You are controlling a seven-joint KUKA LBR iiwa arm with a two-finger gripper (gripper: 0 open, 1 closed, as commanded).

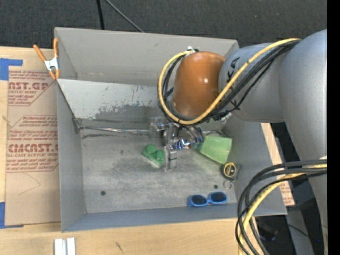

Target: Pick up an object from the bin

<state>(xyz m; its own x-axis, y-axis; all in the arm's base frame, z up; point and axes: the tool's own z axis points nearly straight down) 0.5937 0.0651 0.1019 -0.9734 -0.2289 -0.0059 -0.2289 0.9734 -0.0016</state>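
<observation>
Grey metal bin (69, 142) is placed mid-frame, and the left part of its floor is seen bare. A small dark-green piece (153, 154), shape not made out, is found on the floor just left of centre. The gripper (170, 161) is seen low over the floor, just right of that piece; contact cannot be confirmed. Whether the gripper is spread or pressed together cannot be told, as it is crowded under the orange wrist cover (196, 84) and cables. Blue sunglasses (207, 199) are seen lower centre-right, by the near wall, well apart from the gripper. A pale green block (217, 149) is seen just right of the gripper, with a small yellow-rimmed round thing (229, 170) just below it.

Progress is judged early: the approach is made, with the dark-green piece nearest. No thing is seen gripped or raised, so grasp and lift are left to do.
</observation>
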